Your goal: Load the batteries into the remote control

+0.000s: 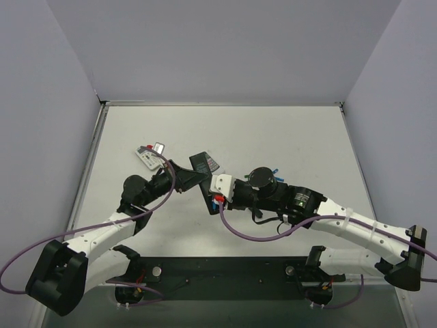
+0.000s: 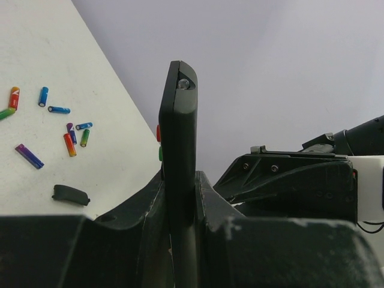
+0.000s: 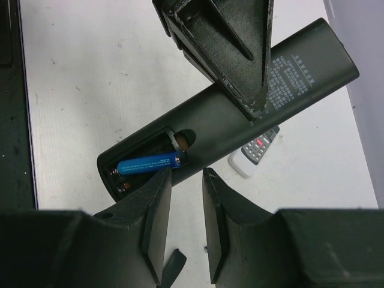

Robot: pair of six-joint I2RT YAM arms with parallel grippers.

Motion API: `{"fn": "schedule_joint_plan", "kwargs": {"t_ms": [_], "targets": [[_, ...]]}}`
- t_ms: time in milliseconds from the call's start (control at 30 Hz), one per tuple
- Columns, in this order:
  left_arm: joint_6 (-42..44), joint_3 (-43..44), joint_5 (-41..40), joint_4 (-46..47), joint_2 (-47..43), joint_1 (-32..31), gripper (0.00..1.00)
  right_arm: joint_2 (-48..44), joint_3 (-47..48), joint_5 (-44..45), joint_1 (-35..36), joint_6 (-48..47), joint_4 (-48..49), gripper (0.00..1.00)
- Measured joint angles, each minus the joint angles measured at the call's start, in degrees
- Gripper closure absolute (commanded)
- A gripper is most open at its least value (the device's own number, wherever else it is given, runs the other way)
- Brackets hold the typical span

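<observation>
My left gripper [image 1: 183, 176] [image 2: 180, 180] is shut on the long black remote control [image 1: 202, 169] [image 2: 179, 132] and holds it above the table. In the right wrist view the remote [image 3: 240, 114] lies back side up with its battery bay open. A blue battery [image 3: 148, 163] lies in one slot; the other slot shows bare contacts. My right gripper [image 1: 216, 193] [image 3: 183, 198] is nearly shut and empty, its fingertips right at the bay's edge. Several loose batteries [image 2: 71, 135] in red, blue, green and purple lie on the table.
A white remote [image 1: 151, 156] [image 3: 255, 151] lies on the table beyond the black one. The black battery cover [image 2: 71, 194] [image 3: 174, 268] lies on the table below the grippers. Walls close in the table on three sides.
</observation>
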Motion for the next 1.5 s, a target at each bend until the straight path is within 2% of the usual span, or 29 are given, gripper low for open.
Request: {"fn": "schedule_joint_plan", "kwargs": {"t_ms": [767, 1067, 1267, 1500], "targets": [[-0.46, 0.7, 1.31, -1.27, 1.64, 0.0, 1.0, 1.55, 0.0, -2.58, 0.0, -0.92, 0.04, 0.77], [-0.48, 1.2, 2.32, -1.68, 1.97, 0.0, 1.0, 1.09, 0.0, -2.89, -0.13, -2.75, -0.24, 0.7], [-0.44, 2.29, 3.43, -3.26, 1.99, -0.02, 1.0, -1.68, 0.2, -6.45, -0.68, -6.84, -2.62, 0.7], [0.07, 3.76, 5.05, -5.66, 2.12, -0.07, 1.0, -0.28, 4.48, -11.39, -0.76, -9.92, -6.62, 0.71]]}}
